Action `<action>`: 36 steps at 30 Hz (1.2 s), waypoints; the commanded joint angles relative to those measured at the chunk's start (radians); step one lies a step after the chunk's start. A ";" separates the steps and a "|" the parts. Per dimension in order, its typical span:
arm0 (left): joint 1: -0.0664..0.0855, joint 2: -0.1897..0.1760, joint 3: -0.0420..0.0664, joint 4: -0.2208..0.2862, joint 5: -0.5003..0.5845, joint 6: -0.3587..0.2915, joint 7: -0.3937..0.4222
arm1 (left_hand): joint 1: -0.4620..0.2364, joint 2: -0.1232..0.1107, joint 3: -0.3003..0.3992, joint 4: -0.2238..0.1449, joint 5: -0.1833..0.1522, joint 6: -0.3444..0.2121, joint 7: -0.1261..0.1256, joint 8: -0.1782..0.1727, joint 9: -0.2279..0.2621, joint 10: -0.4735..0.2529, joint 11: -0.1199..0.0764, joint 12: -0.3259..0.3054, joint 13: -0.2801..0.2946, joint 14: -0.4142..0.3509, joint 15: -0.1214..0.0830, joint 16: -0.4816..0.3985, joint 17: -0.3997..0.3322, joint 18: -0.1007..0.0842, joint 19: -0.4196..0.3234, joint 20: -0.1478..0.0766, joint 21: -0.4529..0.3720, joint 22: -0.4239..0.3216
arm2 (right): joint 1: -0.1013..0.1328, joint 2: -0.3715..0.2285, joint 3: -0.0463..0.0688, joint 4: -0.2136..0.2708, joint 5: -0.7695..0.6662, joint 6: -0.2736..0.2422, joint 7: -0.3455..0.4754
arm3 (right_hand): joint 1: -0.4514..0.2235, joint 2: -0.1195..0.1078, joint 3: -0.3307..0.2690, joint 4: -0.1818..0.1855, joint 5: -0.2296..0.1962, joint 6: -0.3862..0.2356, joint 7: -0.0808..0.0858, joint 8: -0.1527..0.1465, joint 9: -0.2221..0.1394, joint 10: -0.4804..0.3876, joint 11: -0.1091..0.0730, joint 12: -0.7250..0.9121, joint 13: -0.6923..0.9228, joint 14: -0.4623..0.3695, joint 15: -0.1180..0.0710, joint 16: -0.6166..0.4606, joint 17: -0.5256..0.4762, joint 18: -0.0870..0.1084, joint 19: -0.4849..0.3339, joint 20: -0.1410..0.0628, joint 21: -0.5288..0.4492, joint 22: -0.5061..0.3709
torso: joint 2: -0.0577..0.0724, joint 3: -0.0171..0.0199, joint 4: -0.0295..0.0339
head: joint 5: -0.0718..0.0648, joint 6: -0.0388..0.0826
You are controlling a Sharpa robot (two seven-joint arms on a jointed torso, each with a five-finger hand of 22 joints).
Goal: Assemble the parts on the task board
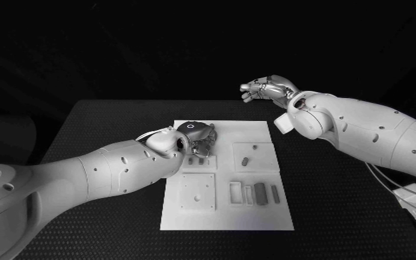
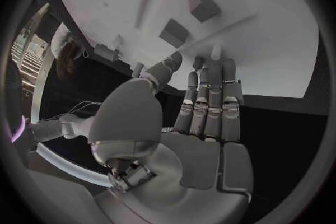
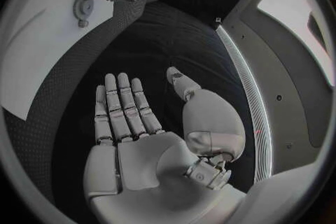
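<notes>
Nearest me, my left hand (image 2: pixel 203 106) lies open, fingertips on the task board (image 1: pixel 260 212); it could knock loose parts (image 1: pixel 259 191). Right hand (image 3: pixel 140 140) hovers open, empty.

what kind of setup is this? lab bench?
Likely a robot lab test bench: a black table with a white task board carrying small parts, and the left hand working over it while the right hand hangs open.
</notes>
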 commanded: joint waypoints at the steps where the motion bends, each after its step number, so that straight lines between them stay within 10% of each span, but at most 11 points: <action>1: -0.002 0.004 0.001 -0.005 -0.008 0.017 -0.004 | 0.006 0.009 -0.002 0.005 -0.002 -0.005 0.003 -0.002 -0.004 -0.001 -0.002 -0.005 -0.003 0.016 -0.002 0.003 0.007 0.021 0.017 -0.002 0.001 0.005 | 0.000 0.000 0.000 0.004 -0.007 0.006 0.013 | 0.008 -0.002 -0.001 0.001 -0.002 -0.009 0.040 0.007 -0.001 -0.003 0.002 -0.004 -0.001 -0.005 0.002 -0.006 0.001 -0.017 0.003 -0.001 -0.006 0.001 | 0.001 0.0000 -0.0004 | -0.001 -0.002; 15: -0.006 0.007 0.001 -0.019 -0.007 0.039 -0.023 | 0.020 0.075 0.003 0.003 0.000 0.025 0.030 0.017 -0.021 0.064 -0.020 0.001 -0.007 0.060 -0.024 0.025 0.049 0.023 0.060 -0.023 0.023 0.037 | 0.000 -0.001 0.000 0.006 -0.007 0.008 0.013 | 0.008 -0.002 -0.002 0.001 -0.002 -0.009 0.040 0.007 -0.002 -0.003 0.002 -0.004 -0.002 -0.005 0.002 -0.006 0.002 -0.016 0.004 -0.001 -0.006 0.002 | 0.000 0.0008 0.0000 | -0.002 -0.004; 36: -0.014 0.021 0.001 -0.040 -0.008 0.070 -0.034 | 0.051 0.051 0.067 -0.010 -0.002 0.040 0.032 0.027 -0.040 0.098 -0.023 -0.005 -0.014 0.095 -0.029 0.024 0.081 0.030 0.095 -0.028 0.032 0.061 | 0.000 0.001 0.000 0.008 -0.007 0.010 0.014 | 0.007 -0.001 -0.002 0.002 -0.002 -0.009 0.040 0.008 -0.003 -0.003 0.002 -0.003 -0.002 -0.005 0.002 -0.007 0.003 -0.016 0.004 -0.001 -0.008 0.003 | 0.000 0.0003 0.0003 | -0.003 -0.007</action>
